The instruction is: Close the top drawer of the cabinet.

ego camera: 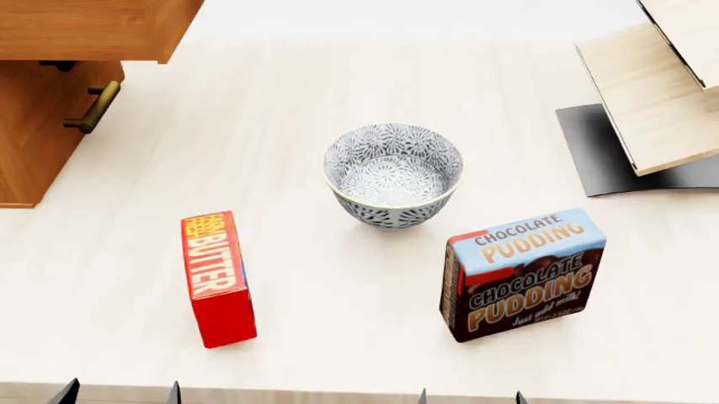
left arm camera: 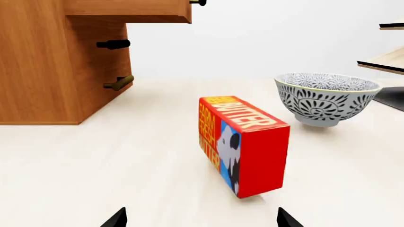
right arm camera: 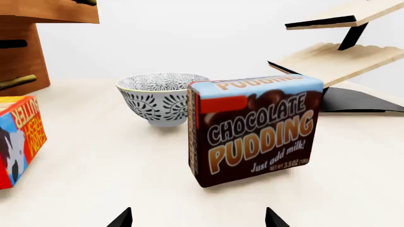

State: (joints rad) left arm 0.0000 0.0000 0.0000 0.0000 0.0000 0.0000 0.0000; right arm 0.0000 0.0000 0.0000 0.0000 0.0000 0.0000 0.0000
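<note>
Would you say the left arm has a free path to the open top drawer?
Probably yes: the top drawer juts out up on the left, and the butter box sits right of a straight path from the left gripper.

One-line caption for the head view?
Top drawer juts open from the cabinet; butter box, bowl, pudding box on the table.

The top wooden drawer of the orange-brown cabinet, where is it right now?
In the head view, the top drawer juts out from the cabinet at the far left, overhanging the pale table, well behind the red butter box.
</note>
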